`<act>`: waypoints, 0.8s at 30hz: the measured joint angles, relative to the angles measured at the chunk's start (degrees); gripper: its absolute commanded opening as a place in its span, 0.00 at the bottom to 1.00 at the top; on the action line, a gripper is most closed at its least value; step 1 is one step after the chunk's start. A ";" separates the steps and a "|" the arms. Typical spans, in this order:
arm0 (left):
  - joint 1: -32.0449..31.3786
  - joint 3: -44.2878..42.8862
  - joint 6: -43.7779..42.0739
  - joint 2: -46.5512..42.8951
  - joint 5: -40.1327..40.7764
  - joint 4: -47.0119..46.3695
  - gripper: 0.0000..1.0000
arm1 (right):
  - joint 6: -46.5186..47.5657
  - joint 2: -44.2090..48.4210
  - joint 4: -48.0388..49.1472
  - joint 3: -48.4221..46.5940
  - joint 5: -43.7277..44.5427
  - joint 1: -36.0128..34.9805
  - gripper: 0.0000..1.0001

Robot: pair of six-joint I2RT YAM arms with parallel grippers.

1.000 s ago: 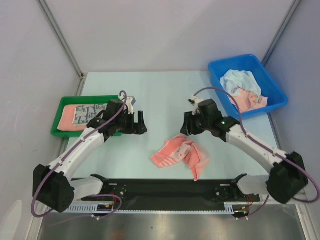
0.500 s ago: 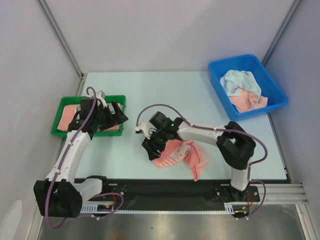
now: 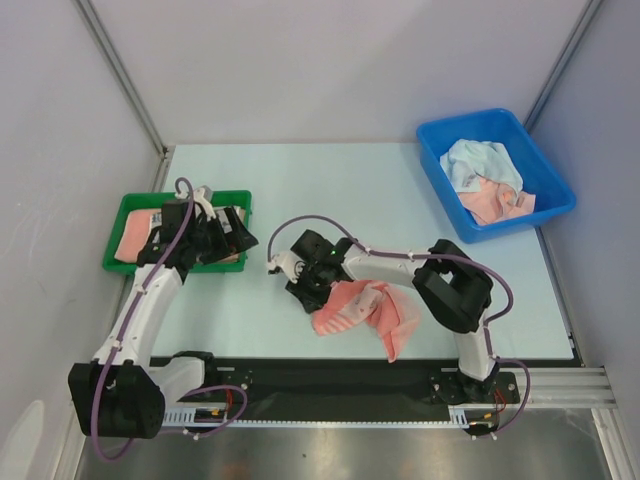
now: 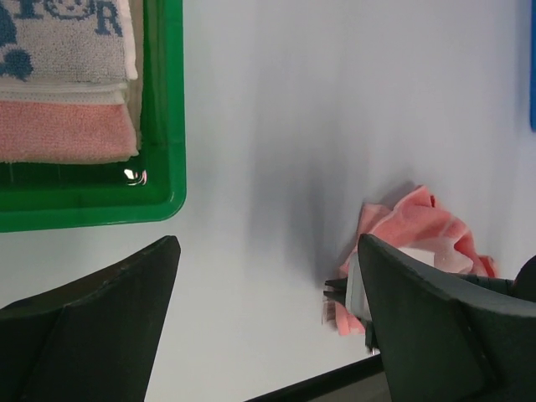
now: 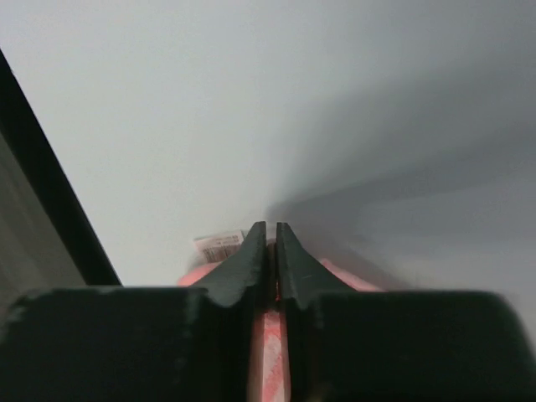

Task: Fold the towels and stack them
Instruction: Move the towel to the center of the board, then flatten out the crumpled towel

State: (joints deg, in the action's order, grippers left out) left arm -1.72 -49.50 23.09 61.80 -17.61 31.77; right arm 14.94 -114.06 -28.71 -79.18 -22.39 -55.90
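Firstly, work on the bare table [image 3: 330, 190], well apart from the blue bin [image 3: 530, 219] of loose towels [image 3: 478, 168] and the green tray [image 3: 120, 266] with its folded stack [image 4: 67, 92]. Raise the crumpled pink towel [image 3: 362, 310], lying centre-front, just enough to shake flat. Pull gently with the right gripper [image 3: 308, 290], pinched almost shut on the left corner. Bring the left gripper [image 4: 268, 251], spread wide and empty beside the tray, to a neighbouring corner. Use the small tag [image 5: 219, 245] to find the hem.
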 measured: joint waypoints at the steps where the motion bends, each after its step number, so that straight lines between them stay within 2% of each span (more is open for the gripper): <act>1: 0.00 0.02 -0.22 0.00 -0.42 -0.09 0.92 | -0.70 0.57 0.31 1.16 1.01 -0.02 0.00; 6: 0.00 0.11 -1.81 -0.20 -2.60 -1.27 0.91 | -5.25 5.81 2.27 5.64 3.82 1.11 0.00; 10: -0.85 0.31 -2.75 -0.02 -4.15 -2.32 0.90 | -11.15 11.39 4.55 6.67 5.44 5.51 0.00; 12: -2.89 0.31 -3.17 0.70 -4.22 -3.17 0.90 | -14.62 13.97 5.95 7.08 5.84 9.16 0.00; 18: -14.49 0.31 -3.67 6.08 -4.15 -6.49 0.89 | -21.97 16.68 9.73 9.90 5.88 21.27 0.00; 24: -19.45 0.11 -3.63 12.52 -4.55 -11.23 0.88 | -24.63 15.61 9.29 10.64 6.43 30.77 0.00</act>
State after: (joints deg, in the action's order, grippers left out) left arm -21.17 -49.39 19.46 74.32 -22.15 20.53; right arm -9.69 -98.45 -19.42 -68.53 -15.97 -25.12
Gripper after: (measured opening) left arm 0.886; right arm 0.023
